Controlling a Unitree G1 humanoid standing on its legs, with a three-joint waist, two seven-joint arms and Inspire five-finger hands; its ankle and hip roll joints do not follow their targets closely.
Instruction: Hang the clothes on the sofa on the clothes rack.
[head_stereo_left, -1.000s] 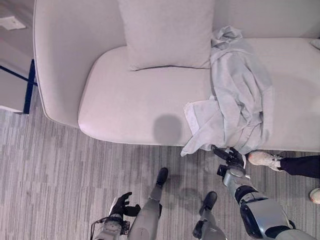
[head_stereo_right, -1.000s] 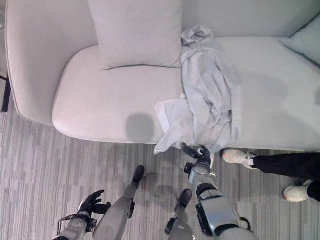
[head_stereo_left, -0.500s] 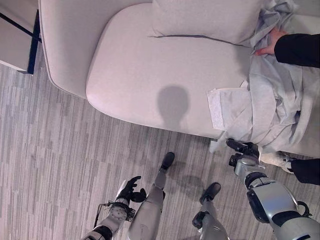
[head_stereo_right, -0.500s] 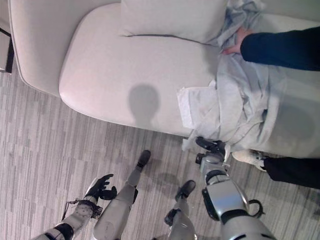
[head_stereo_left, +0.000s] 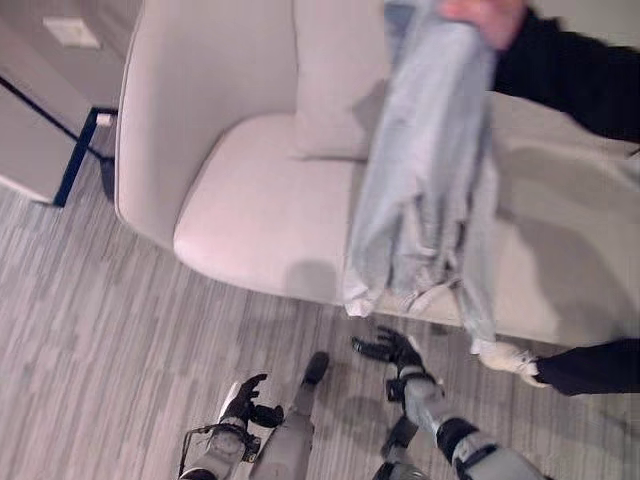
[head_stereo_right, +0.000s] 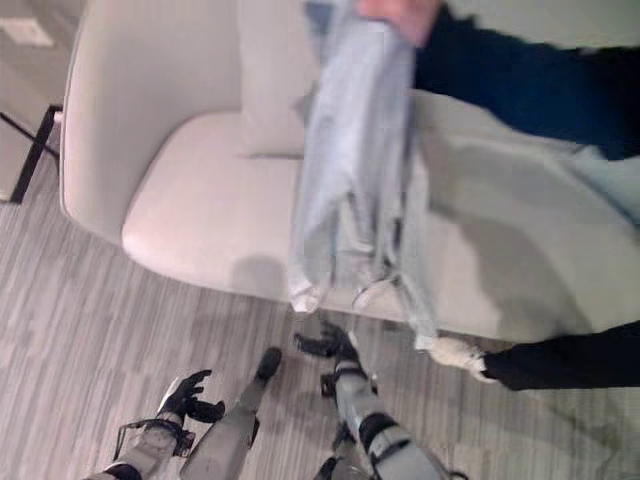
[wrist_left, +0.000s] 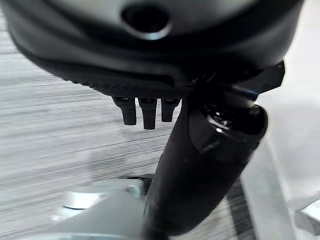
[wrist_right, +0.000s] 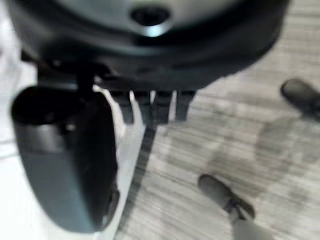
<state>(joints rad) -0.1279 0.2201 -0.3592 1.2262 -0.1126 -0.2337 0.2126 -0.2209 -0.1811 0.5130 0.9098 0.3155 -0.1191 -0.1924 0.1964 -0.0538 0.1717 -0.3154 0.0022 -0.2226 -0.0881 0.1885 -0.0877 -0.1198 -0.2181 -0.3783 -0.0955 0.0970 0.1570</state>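
Hanging low by my side, my left hand (head_stereo_left: 245, 402) sits well above the floor (head_stereo_left: 90, 300) with its fingers loosely bent and nothing in them; I judge it is parked there because the work lies on my other side. My right hand (head_stereo_left: 392, 351) is raised a little further out, over the floor just short of the sofa (head_stereo_left: 250, 210) edge, fingers spread and slack, holding nothing. It sits right below the hem of the garment (head_stereo_left: 425, 190), apart from the cloth, and I read that as a hand placed to receive or catch the cloth, though no grip is made yet. The garment itself, pale grey-blue, is off the seat: a person's hand (head_stereo_left: 485, 15) pinches it at the top and lets it hang full length in front of the sofa, so its lower edge dangles near my right hand. I take this as the person lifting it clear to present it. A shoe (head_stereo_left: 505, 358) of that person stands on the floor just beside my right hand. Behind the cloth a cushion (head_stereo_left: 330, 90) leans on the sofa back. No rack is visible, so hanging is not yet begun.
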